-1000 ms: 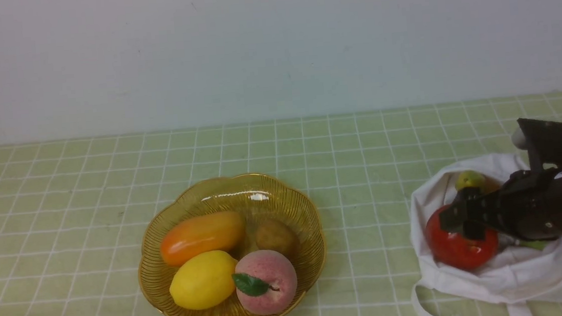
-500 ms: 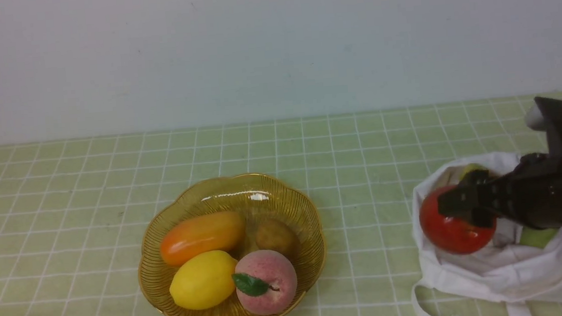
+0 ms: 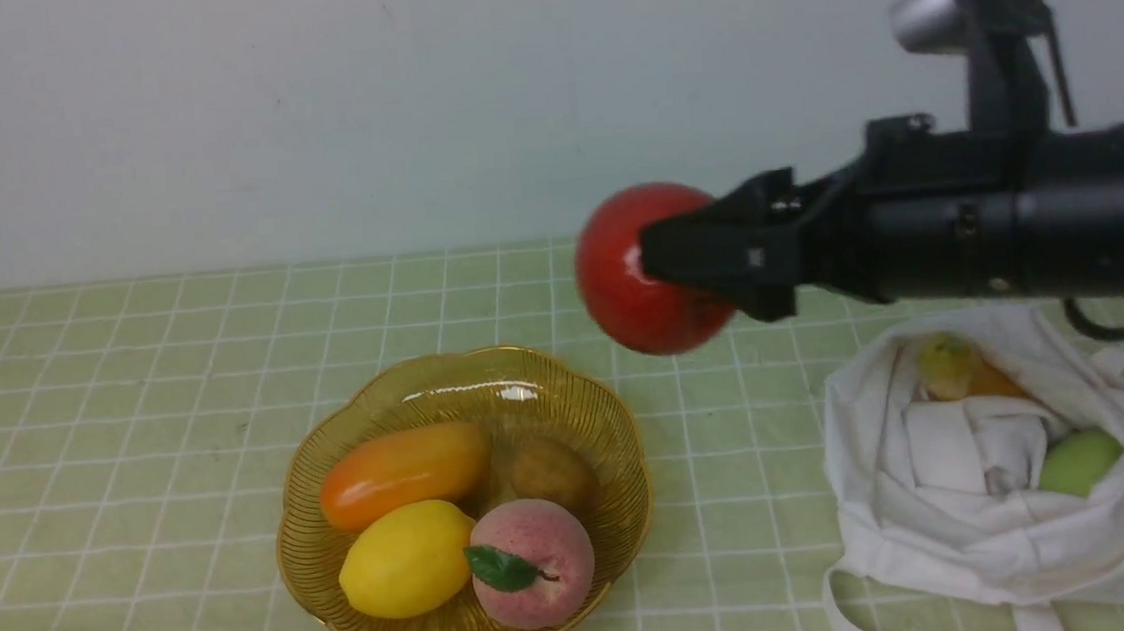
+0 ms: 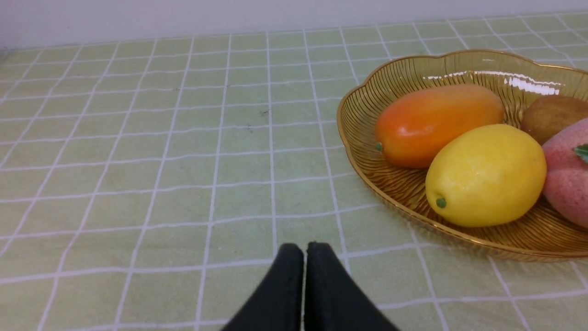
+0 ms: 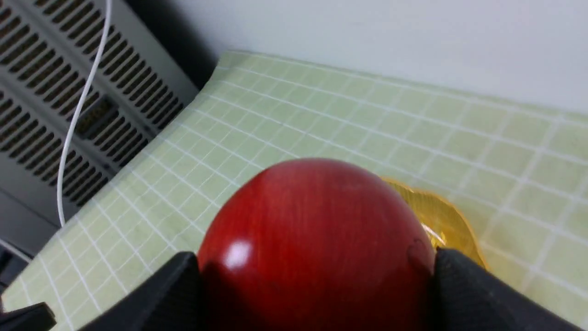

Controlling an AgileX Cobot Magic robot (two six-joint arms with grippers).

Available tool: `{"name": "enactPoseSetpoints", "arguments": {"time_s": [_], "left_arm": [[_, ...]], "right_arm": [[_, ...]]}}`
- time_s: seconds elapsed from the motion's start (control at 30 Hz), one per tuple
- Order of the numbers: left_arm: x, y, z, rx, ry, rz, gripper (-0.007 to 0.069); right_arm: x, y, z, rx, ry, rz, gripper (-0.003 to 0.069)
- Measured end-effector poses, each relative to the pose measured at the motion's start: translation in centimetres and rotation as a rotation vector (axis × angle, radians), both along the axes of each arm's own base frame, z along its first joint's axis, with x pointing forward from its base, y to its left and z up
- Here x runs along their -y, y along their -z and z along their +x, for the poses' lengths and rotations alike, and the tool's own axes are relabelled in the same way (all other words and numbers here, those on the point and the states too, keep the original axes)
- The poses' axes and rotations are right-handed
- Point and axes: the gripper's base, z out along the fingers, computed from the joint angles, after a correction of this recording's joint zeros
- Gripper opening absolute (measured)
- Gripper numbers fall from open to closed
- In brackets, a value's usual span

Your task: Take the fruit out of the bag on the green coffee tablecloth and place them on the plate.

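Front view: one glossy red round apple (image 3: 619, 296), clamped between the black fingers of the right gripper (image 3: 663, 265), in the air above the pale green white-gridded tablecloth (image 3: 127, 390), between the white cloth bag (image 3: 951, 536) and the amber ribbed scalloped plate (image 3: 527, 383), just past the plate's far right rim. Step in hand, by judgement: carry to plate. Next move calls for a leftward descent onto the plate's bare far part, then release. Right wrist view: fingers (image 5: 170, 294) press opposite flanks of the apple, and its bulk protrudes beyond them. In bag: pale green round fruit (image 3: 1078, 462), smaller yellow-green fruit (image 3: 942, 366). Left gripper (image 4: 304, 250): fingers pressed together on nothing, low over the cloth beside the plate.
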Motion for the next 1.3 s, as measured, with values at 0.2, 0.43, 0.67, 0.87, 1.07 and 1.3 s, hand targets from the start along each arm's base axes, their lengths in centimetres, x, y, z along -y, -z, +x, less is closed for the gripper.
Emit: {"name": "enactPoseSetpoints", "arguments": {"time_s": [0.2, 0.43, 0.67, 0.87, 1.07, 1.3], "left_arm": [[0.0, 0.0, 0.0, 0.0, 0.0, 0.0, -0.0008], [0.0, 0.0, 0.0, 0.0, 0.0, 0.0, -0.0008], [0.0, 0.0, 0.0, 0.0, 0.0, 0.0, -0.0008], [0.0, 0.0, 0.0, 0.0, 0.0, 0.0, -0.0008], [0.0, 0.0, 0.0, 0.0, 0.0, 0.0, -0.0008], [0.0, 0.0, 0.0, 0.0, 0.0, 0.0, -0.0008]], "right_arm": [[-5.5, 5.0, 5.2, -0.042, -0.024, -0.103, 0.058], [-8.2, 11.1, 9.0, -0.111, 0.017, -0.171, 0.058], [-9.0, 13.6, 10.4, -0.138, 0.035, -0.192, 0.058], [-9.0, 13.9, 10.5, -0.141, 0.037, -0.195, 0.0637], [-9.1, 13.9, 10.5, -0.142, 0.035, -0.195, 0.0688], [-8.6, 7.8, 8.8, -0.054, -0.042, -0.145, 0.0606]]}}
